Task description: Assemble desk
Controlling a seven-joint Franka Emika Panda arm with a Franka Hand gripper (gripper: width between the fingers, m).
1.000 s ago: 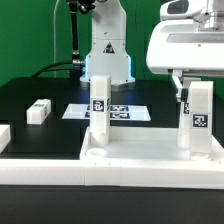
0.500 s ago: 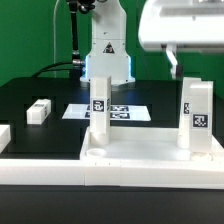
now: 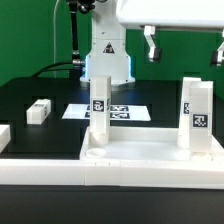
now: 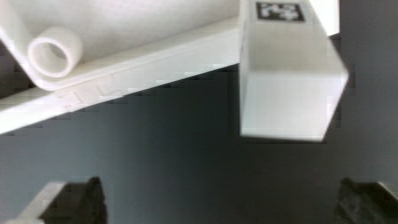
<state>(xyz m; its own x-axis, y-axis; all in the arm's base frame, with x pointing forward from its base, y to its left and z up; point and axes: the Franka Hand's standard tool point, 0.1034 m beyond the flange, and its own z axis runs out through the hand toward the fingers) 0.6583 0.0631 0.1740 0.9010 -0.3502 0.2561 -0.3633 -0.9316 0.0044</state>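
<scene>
The desk's white rimmed panel (image 3: 150,155) lies near the front of the table. Three white tagged legs stand upright on it: one toward the exterior view's left (image 3: 99,112) and two toward its right (image 3: 196,113). A fourth loose leg (image 3: 39,111) lies on the black table at the left. My gripper (image 3: 184,48) hangs open and empty well above the panel, above and a little left of the right legs. In the wrist view one right leg (image 4: 290,75) and the panel's rim (image 4: 107,85) show, with my dark fingertips (image 4: 71,203) wide apart and nothing between them.
The marker board (image 3: 118,110) lies flat behind the panel. The robot base (image 3: 105,50) stands at the back centre. A white rail (image 3: 40,165) runs along the front edge, with a white piece (image 3: 4,135) at the far left.
My gripper has risen up and toward the exterior view's left. The right legs stay standing on the panel.
</scene>
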